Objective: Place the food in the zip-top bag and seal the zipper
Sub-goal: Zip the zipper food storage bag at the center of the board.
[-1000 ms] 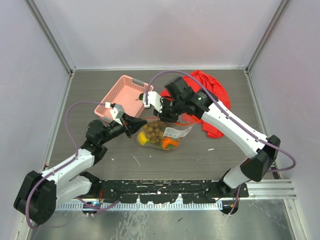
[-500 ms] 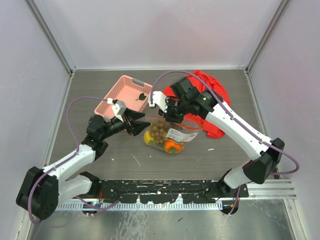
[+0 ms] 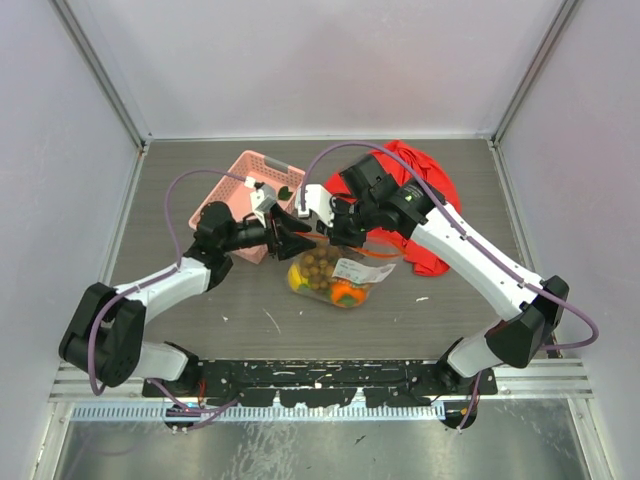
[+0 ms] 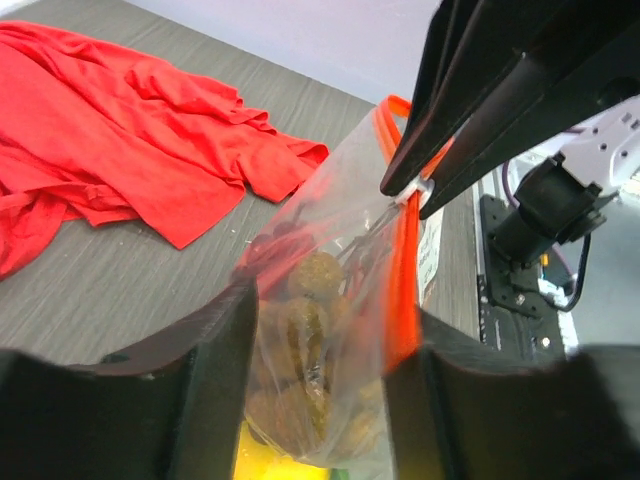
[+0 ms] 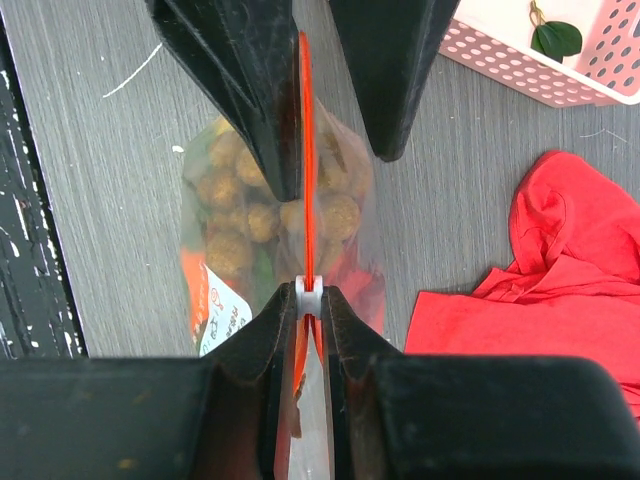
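Right gripper (image 5: 310, 297) clamped tight on the zipper (image 5: 306, 150). Left gripper (image 4: 320, 350) spread apart, straddling top of the bag (image 3: 352, 268). Bag at middle of counter (image 3: 180, 320); berries (image 5: 240, 215) and orange (image 3: 345, 293) inside. Red cloth (image 3: 430, 190) toward right edge.

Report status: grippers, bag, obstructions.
Right gripper shut on zipper slider. Left gripper open, straddling zip-top bag. Food inside. Red cloth alongside, not touching.

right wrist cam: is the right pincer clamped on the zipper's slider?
Yes, the right pincer has both fingertips pressed together on the small white slider that sits on the orange-red zipper.
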Robot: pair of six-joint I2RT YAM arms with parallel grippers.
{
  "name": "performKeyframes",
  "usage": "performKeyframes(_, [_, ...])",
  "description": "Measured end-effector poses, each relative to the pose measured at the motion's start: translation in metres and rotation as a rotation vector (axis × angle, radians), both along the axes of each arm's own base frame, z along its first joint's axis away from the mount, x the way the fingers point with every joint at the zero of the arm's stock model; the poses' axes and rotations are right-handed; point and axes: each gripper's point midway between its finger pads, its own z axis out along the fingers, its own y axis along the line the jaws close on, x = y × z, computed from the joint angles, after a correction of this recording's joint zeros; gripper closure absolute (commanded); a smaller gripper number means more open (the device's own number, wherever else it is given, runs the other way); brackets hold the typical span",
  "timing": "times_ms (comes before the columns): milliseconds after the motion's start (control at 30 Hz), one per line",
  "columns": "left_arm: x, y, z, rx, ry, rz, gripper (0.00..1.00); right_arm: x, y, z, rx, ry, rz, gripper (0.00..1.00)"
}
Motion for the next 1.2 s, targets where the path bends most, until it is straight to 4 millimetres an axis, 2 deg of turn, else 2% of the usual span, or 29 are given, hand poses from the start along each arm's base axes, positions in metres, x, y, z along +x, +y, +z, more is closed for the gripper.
performKeyframes(67, [-0.002, -0.004, -0.003, 0.002, 0.022, -0.028, 0.80, 0.000, 0.000, 0.000, 0.000, 0.000, 0.003, 0.99])
performKeyframes(167, [-0.005, -0.006, -0.003, -0.001, 0.028, -0.054, 0.99, 0.000, 0.000, 0.000, 0.000, 0.000, 0.003, 0.99])
performKeyframes(400, [-0.005, -0.001, 0.000, -0.002, 0.037, 0.020, 1.00, 0.002, -0.004, -0.003, -0.001, -0.023, -0.014, 0.99])
performKeyframes(533, [-0.008, 0.011, 0.011, -0.015, 0.000, 0.104, 1.00, 0.000, -0.009, 0.001, 0.013, -0.040, -0.035, 0.99])
performKeyframes(667, [-0.002, 0.020, 0.020, -0.028, -0.022, 0.189, 1.00, -0.001, -0.017, 0.003, 0.017, -0.050, -0.066, 0.99])
performKeyframes(1000, [0.019, 0.041, -0.006, 0.003, 0.052, 0.339, 1.00, -0.005, -0.043, -0.012, -0.006, -0.021, -0.153, 0.99])
performKeyframes(1200, [0.023, 0.045, -0.007, 0.002, 0.055, 0.360, 1.00, -0.009, -0.051, -0.016, -0.012, -0.009, -0.175, 0.99])
